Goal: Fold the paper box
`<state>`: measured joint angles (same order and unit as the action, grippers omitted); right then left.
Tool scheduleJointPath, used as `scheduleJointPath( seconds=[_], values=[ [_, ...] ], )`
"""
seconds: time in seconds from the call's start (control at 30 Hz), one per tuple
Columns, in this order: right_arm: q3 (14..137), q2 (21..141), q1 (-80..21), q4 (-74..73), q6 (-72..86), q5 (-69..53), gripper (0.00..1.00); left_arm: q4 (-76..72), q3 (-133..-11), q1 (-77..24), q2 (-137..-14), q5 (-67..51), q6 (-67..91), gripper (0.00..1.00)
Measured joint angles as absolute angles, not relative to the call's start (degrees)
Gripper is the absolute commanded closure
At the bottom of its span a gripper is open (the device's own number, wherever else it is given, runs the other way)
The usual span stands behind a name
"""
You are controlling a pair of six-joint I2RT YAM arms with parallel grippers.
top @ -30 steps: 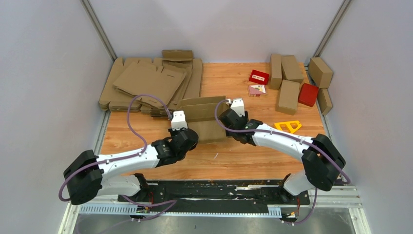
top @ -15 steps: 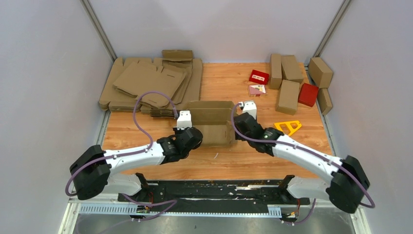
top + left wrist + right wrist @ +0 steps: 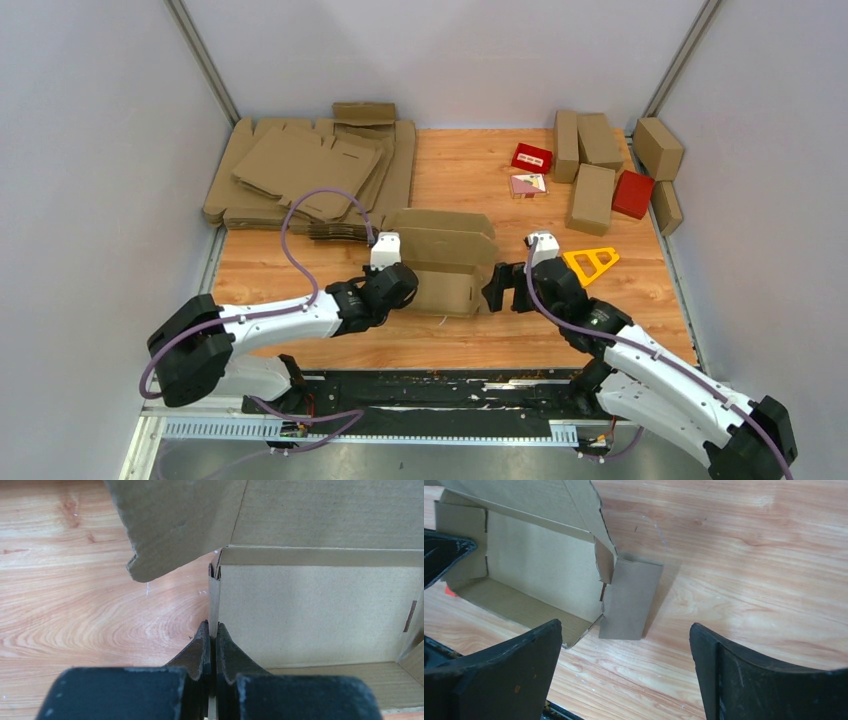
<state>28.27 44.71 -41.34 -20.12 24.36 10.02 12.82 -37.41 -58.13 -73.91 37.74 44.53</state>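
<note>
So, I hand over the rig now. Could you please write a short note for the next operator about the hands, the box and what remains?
Hands: the left hand is shut on the left end wall of the paper box. The right hand is open and holds nothing, just off the box's right end.
Place: the box sits on the table, between the two hands.
Done: the bottom and long walls stand as an open tray.
Left: the right end flap sticks out at a slant and the lid is open. Probably fold the flap up, then close the lid.
</note>
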Motion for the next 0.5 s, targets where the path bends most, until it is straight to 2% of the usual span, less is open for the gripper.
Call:
scheduleJointPath(
  seconds=[0.17, 0.33, 0.4, 0.5],
  values=[
    [24.29, 43.99, -40.58, -16.80, 27.86, 6.35, 0.00, 11.00, -35.83, -58.13, -72.55, 35.03, 44.45, 1.00],
    [23.46, 48.21, -40.01, -14.24, 31.75, 4.49, 0.02, 9.96, -34.79, -58.13, -70.78, 32.73, 44.01, 1.00],
    [23.55, 50.41, -39.88, -13.74, 32.97, 4.51, 0.06, 9.56, -34.68, -58.13, -70.11, 32.01, 43.72, 1.00],
    [23.62, 53.10, -39.18, -13.87, 34.17, 4.40, 0.19, 9.06, -34.37, -58.15, -68.95, 31.09, 43.27, 1.00]
  ],
)
